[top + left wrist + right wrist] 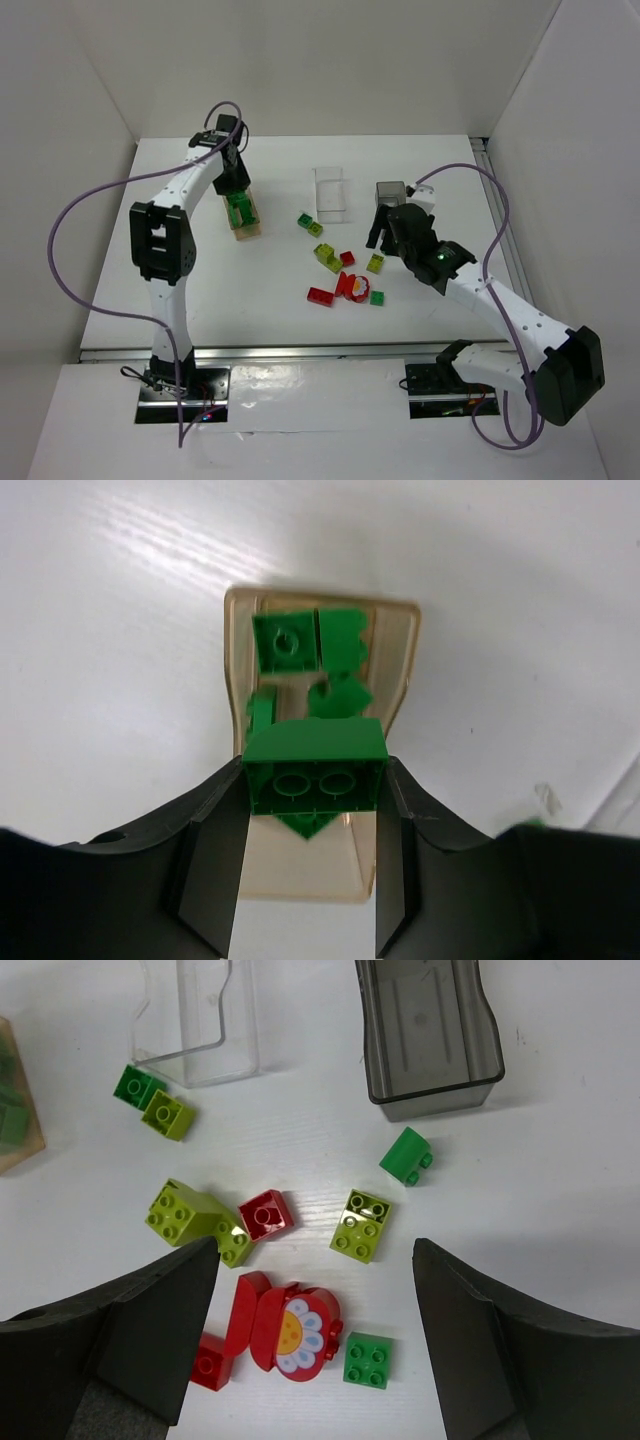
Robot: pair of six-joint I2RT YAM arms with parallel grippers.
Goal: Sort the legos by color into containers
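Observation:
My left gripper [315, 780] is shut on a dark green brick [315, 750] and holds it above the orange-tan bin [400, 660], where several dark green bricks [290, 645] lie. In the top view this gripper [236, 190] is over that bin [245, 228]. My right gripper [315, 1255] is open and empty, hovering above loose legos: a round red flower piece [295, 1330], a red brick [265, 1214], yellow-green bricks [360, 1225] and a dark green brick [367, 1360]. In the top view the right gripper [380, 235] is by the smoky grey bin [390, 190].
The clear bin [195, 1055] and the grey bin [430, 1080] stand behind the pile, both showing no bricks inside. A dark green [135, 1085] and a yellow-green brick [168, 1115] lie by the clear bin. Another dark green brick [405, 1156] lies near the grey bin.

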